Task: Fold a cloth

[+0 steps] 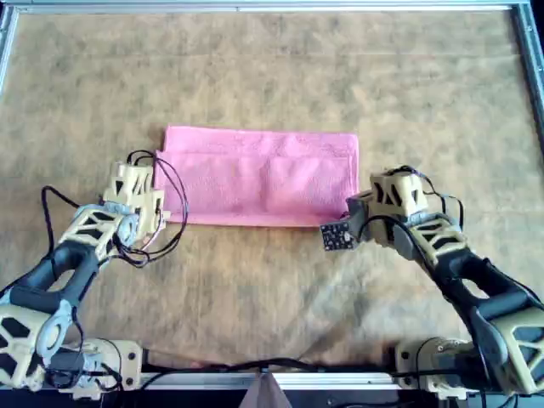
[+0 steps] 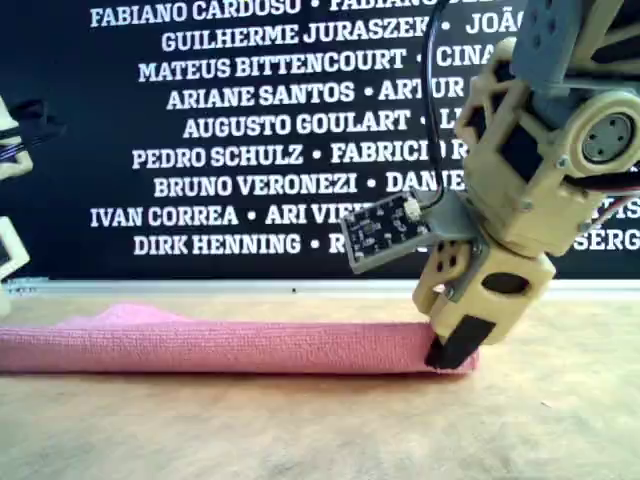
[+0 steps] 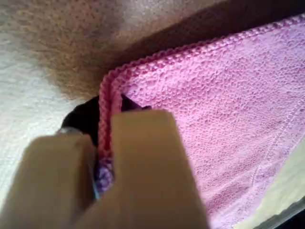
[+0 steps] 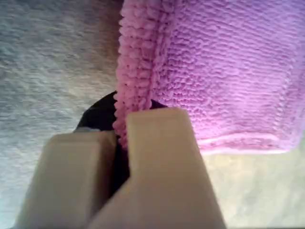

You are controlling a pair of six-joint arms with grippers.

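The pink cloth (image 1: 263, 178) lies on the table as a wide rectangle with a layer doubled over it. My first gripper (image 1: 155, 204) is at its left edge in the overhead view, near the front corner. In the first wrist view it (image 3: 107, 138) is shut on the cloth's (image 3: 228, 109) hem. My second gripper (image 1: 353, 212) is at the front right corner, shut on the cloth's (image 4: 224, 71) thick edge in the second wrist view (image 4: 121, 129). In the exterior view it (image 2: 450, 350) pinches the right end of the cloth (image 2: 220, 345) at table level.
The table (image 1: 272, 76) has a brown felt-like cover with a metal frame (image 1: 255, 7) along its far and side edges. Black cables (image 1: 174, 212) loop off the first arm beside the cloth. A small circuit board (image 1: 336, 236) juts from the second arm.
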